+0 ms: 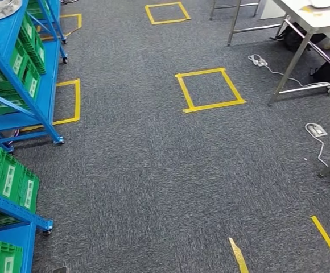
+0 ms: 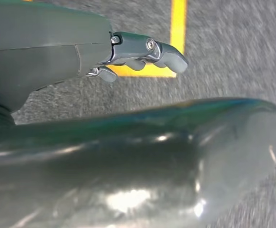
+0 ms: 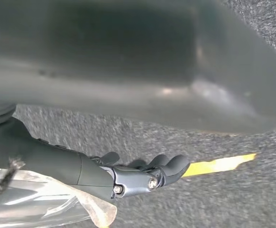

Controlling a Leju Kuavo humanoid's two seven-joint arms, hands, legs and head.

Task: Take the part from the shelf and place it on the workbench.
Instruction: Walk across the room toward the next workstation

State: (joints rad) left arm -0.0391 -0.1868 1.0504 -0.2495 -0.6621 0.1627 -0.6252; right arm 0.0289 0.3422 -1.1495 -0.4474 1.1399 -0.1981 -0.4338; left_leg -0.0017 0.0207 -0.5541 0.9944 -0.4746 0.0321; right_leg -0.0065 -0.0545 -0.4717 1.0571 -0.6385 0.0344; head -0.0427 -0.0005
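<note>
Clear plastic lies against the back of my right hand [image 3: 129,178], which hangs over the carpet and holds nothing; the fingers reach out past the plastic. My left hand [image 2: 136,52] hangs with its fingers stretched out and nothing in it, above a yellow tape line [image 2: 178,28]. The blue shelf [image 1: 47,85] with green bins [image 1: 13,182] stands at the left of the head view. The white workbench [image 1: 318,17] on metal legs is at the far right.
Grey carpet with yellow tape squares [image 1: 209,90] lies between shelf and workbench. A power strip [image 1: 316,130] and white cables lie on the floor by the bench legs, with dark bags [image 1: 326,71] under the bench. A second blue rack [image 1: 53,23] stands further back.
</note>
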